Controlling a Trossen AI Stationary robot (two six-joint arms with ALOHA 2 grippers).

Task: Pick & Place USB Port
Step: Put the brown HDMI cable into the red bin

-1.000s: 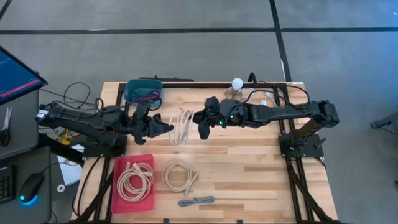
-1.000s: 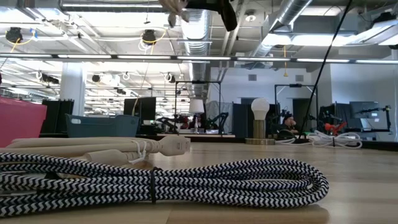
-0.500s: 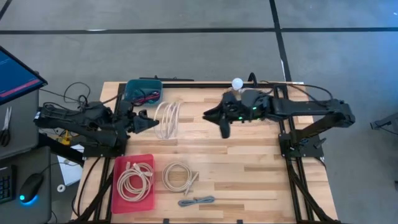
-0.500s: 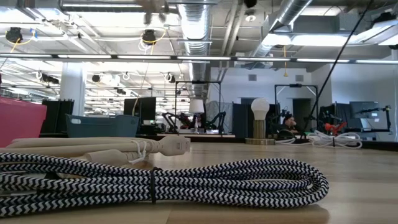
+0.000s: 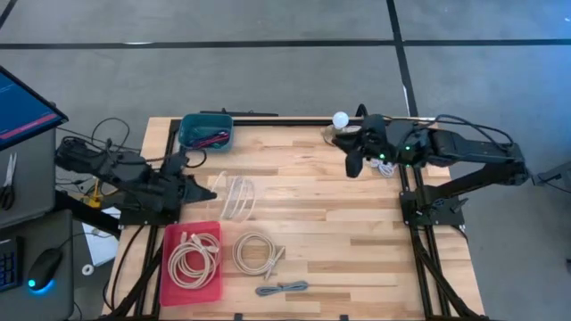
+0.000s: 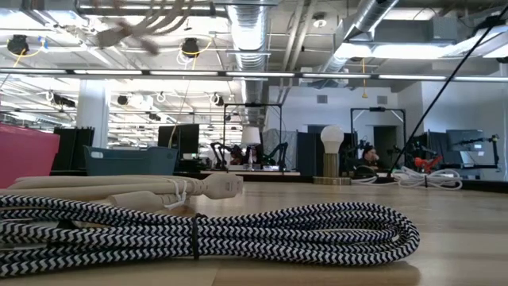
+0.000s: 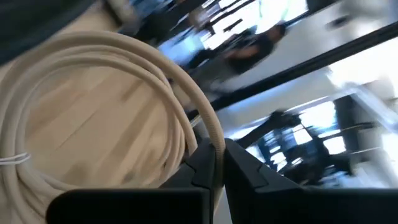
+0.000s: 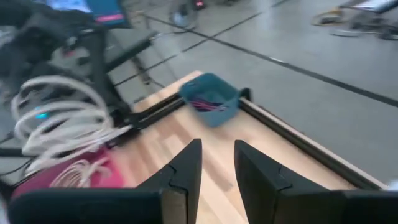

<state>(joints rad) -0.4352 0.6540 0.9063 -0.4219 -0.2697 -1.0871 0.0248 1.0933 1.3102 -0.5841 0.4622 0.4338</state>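
Observation:
My left gripper (image 5: 212,193) hangs over the table's left side, shut on a cream coiled USB cable (image 5: 236,195), which also fills the left wrist view (image 7: 93,118). In the low view the coil is a blur high up (image 6: 135,24). A red tray (image 5: 169,245) near the left front corner holds another cream coil (image 5: 189,259). My right gripper (image 5: 354,164) is open and empty near the table's far right edge, well away from the cable. From the right wrist view the held coil (image 8: 59,118) shows far off. My left gripper pinches a single strand of the cream coil at one side of its loop (image 7: 213,144) between its two fingers (image 7: 242,171). The fingers lie across the strand. The coil is lifted clear of the table and juts out toward the table's middle.
A teal bin (image 5: 205,130) with cables sits at the far left. A loose cream coil (image 5: 254,252) and a black-and-white braided cable (image 5: 281,288) lie near the front edge. A bulb (image 5: 340,119) and white cords (image 5: 384,143) sit at the far right. The table's middle is bare wood.
My left gripper has carried the coil from the table's middle toward the left and near edges, and the coil has tipped. My right gripper has drawn back from beside the coil toward the far right edge.

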